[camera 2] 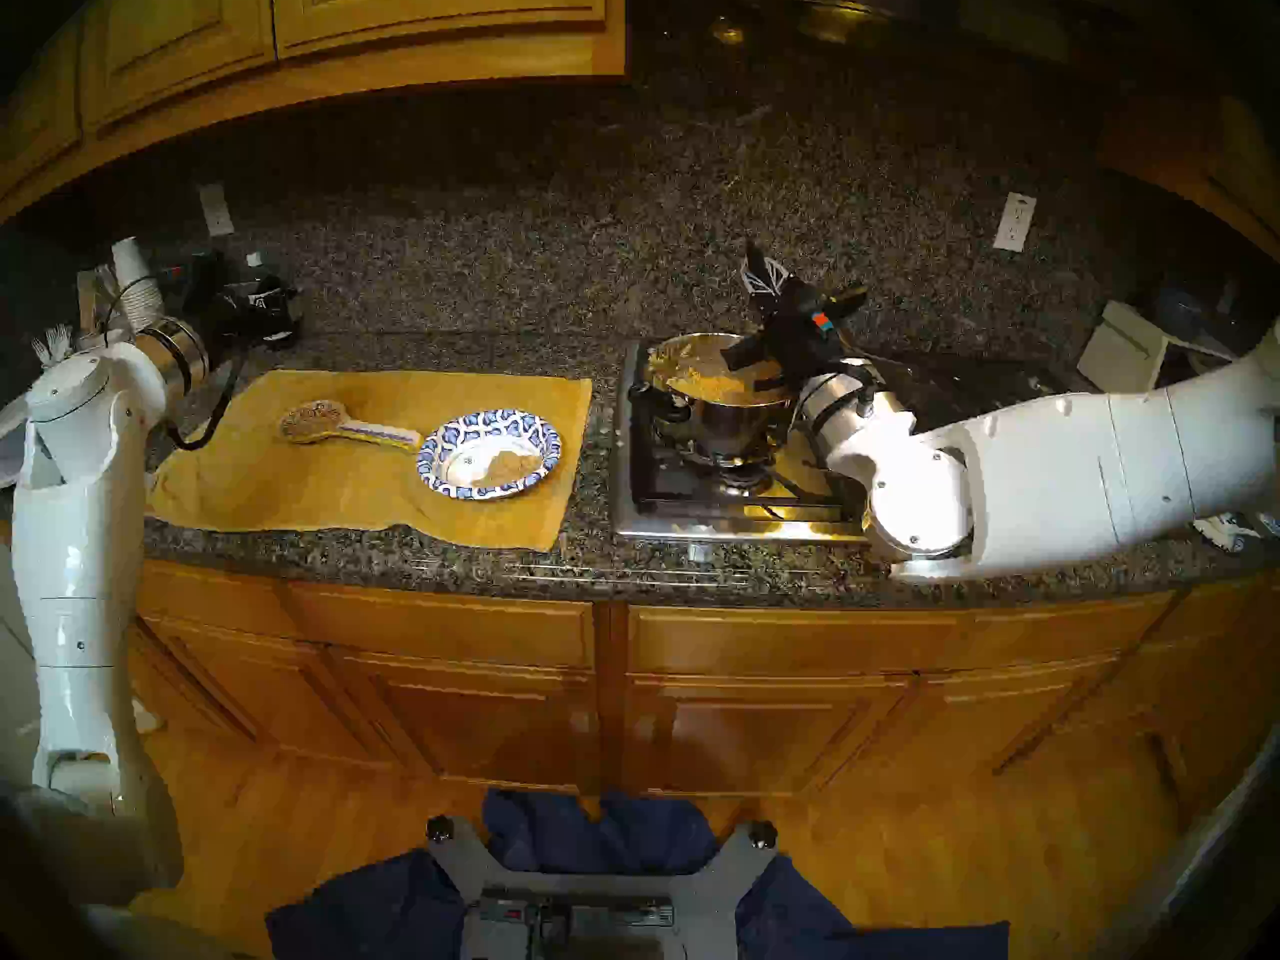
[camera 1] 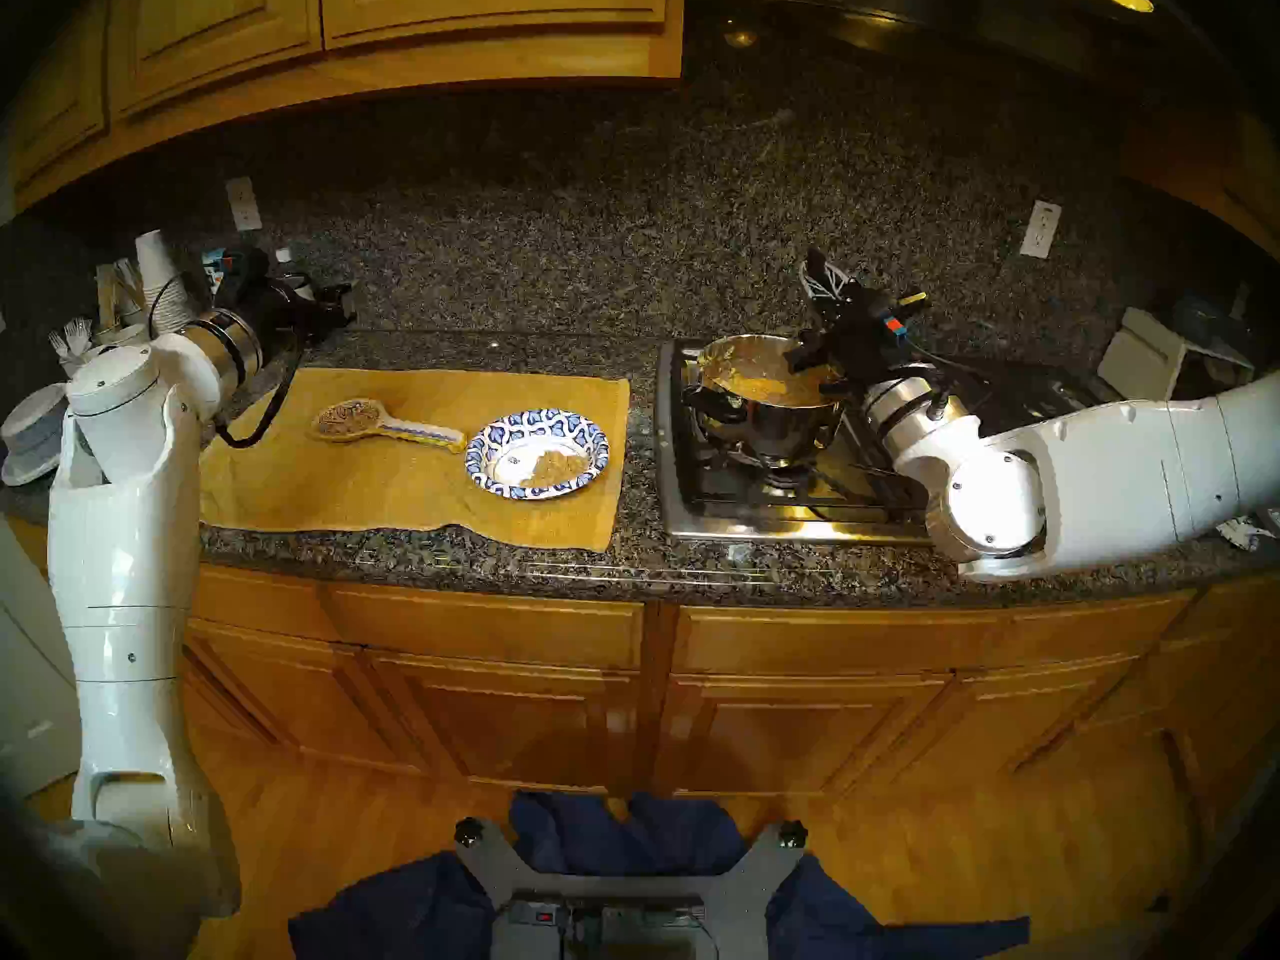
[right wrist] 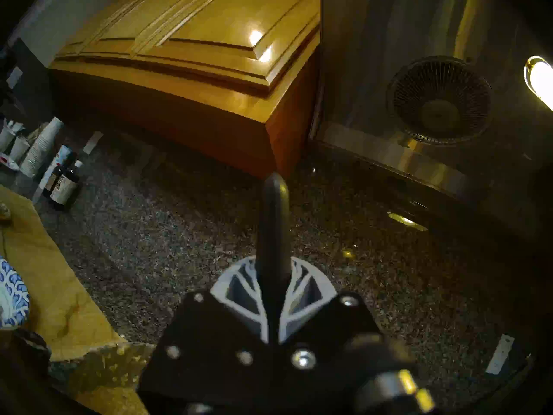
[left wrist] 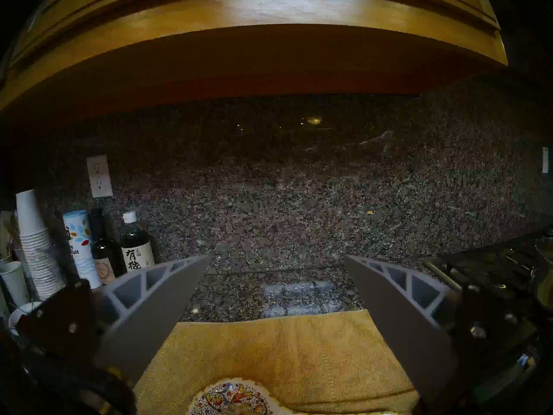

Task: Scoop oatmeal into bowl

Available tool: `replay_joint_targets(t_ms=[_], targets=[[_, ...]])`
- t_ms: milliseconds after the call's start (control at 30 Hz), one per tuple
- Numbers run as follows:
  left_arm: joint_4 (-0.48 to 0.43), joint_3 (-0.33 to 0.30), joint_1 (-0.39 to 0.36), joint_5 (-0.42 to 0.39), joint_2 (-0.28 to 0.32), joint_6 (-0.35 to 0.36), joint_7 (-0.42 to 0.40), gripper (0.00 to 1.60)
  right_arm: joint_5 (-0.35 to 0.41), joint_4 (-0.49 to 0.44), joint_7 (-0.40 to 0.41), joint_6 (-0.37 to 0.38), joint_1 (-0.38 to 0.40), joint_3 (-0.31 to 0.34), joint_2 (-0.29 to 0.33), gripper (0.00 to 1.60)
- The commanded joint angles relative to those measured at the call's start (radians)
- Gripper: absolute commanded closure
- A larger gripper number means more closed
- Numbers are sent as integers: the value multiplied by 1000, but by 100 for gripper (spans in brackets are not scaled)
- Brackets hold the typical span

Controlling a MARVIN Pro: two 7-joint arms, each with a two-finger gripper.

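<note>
One small heap of oatmeal (camera 1: pixel 550 468) already sits in the bowl (camera 1: pixel 537 453) on the yellow towel (camera 1: pixel 415 453) near the counter's front edge, while the right gripper (right wrist: pixel 274 288), clamped on a dark utensil handle (right wrist: pixel 273 219), works in the steel pot (camera 1: pixel 762 397) for more, and the left gripper (left wrist: pixel 275 285) gapes wide and empty.

Speckled granite counter (camera 1: pixel 644 550) carries a yellow towel (camera 1: pixel 388 480) and steel cooktop (camera 1: pixel 762 515).
</note>
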Motion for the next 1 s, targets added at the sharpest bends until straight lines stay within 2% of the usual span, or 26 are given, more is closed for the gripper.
replay_joint_targets(t_ms=[0, 67, 100, 167, 267, 333, 367, 400, 467, 500, 533, 567, 767, 967], targets=[[-27, -5, -32, -3, 8, -16, -2, 0, 114, -28, 20, -51, 25, 53, 0, 160], [-27, -5, -32, -3, 8, -16, -2, 0, 203, -44, 31, -73, 21, 74, 2, 160], [-27, -5, -32, -3, 8, -16, -2, 0, 203, -44, 31, -73, 21, 74, 2, 160], [-27, -5, -31, -4, 8, -15, -2, 0, 270, -51, 37, -89, 18, 89, 4, 160], [-27, -4, -31, -4, 9, -15, -1, 0, 394, -51, 70, -107, 15, 111, 10, 160], [-27, -4, -31, -4, 9, -15, -1, 0, 424, -51, 79, -110, 15, 116, 12, 160], [-27, -4, -31, -4, 9, -15, -1, 0, 492, -49, 100, -118, 12, 128, 17, 160], [-27, -4, -31, -4, 9, -15, -1, 0, 492, -49, 100, -118, 12, 128, 17, 160], [-27, -4, -31, -4, 9, -15, -1, 0, 550, -44, 122, -120, 10, 136, 20, 160], [-27, -4, -31, -4, 9, -15, -1, 0, 610, -43, 142, -126, 3, 148, 25, 160], [-27, -4, -31, -4, 9, -15, -1, 0, 610, -43, 142, -126, 3, 148, 25, 160], [-27, -4, -31, -5, 9, -16, -1, 0, 657, -44, 160, -128, 0, 159, 27, 160], [-27, -4, -31, -5, 9, -16, -1, 0, 823, -34, 258, -114, -32, 197, 12, 160], [-27, -4, -31, -5, 10, -16, 0, 0, 935, -30, 340, -89, -56, 232, -7, 160]])
